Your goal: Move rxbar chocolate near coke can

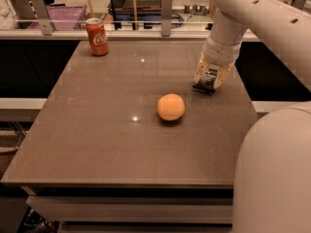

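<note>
The coke can (pixel 97 37) stands upright at the far left corner of the brown table (pixel 97 130). My gripper (pixel 208 79) points down at the table's right side, right of the middle. A dark flat strip (pixel 202 88) shows just under the gripper's tip on the table; it looks like the rxbar chocolate, in plain view between the gripper's fingers. The gripper is far from the can, across the table's width.
A round orange fruit (pixel 170 107) lies near the table's middle, just left of and nearer than the gripper. A rail with posts (pixel 166 7) runs along the far edge. My arm's large white body (pixel 272 169) fills the near right.
</note>
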`<state>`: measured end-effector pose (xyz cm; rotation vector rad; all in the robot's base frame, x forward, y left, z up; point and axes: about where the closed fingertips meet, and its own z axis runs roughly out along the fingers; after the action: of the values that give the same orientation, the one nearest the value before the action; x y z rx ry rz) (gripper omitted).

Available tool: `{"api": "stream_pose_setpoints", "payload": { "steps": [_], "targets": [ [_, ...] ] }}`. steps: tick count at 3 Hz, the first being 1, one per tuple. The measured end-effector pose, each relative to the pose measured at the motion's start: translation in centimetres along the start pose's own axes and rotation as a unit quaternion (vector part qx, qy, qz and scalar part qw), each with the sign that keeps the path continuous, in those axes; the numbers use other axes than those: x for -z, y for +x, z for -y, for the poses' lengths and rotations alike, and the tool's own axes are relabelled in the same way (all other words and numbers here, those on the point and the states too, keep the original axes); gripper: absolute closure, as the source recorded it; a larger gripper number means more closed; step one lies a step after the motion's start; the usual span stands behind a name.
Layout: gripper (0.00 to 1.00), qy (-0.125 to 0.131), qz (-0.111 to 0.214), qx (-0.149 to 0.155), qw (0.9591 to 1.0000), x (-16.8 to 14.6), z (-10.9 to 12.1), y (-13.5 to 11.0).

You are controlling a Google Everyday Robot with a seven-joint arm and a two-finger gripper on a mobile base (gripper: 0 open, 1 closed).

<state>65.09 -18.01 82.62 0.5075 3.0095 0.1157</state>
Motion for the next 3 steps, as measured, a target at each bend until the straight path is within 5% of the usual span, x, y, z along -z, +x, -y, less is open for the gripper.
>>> {"api": "stream_pose_setpoints", "payload": {
  "steps": [3],
  "targets": [
    [1.00, 0.010, 0.006, 0.003, 0.9999, 0.69, -0.38, -0.12]
  ]
}}
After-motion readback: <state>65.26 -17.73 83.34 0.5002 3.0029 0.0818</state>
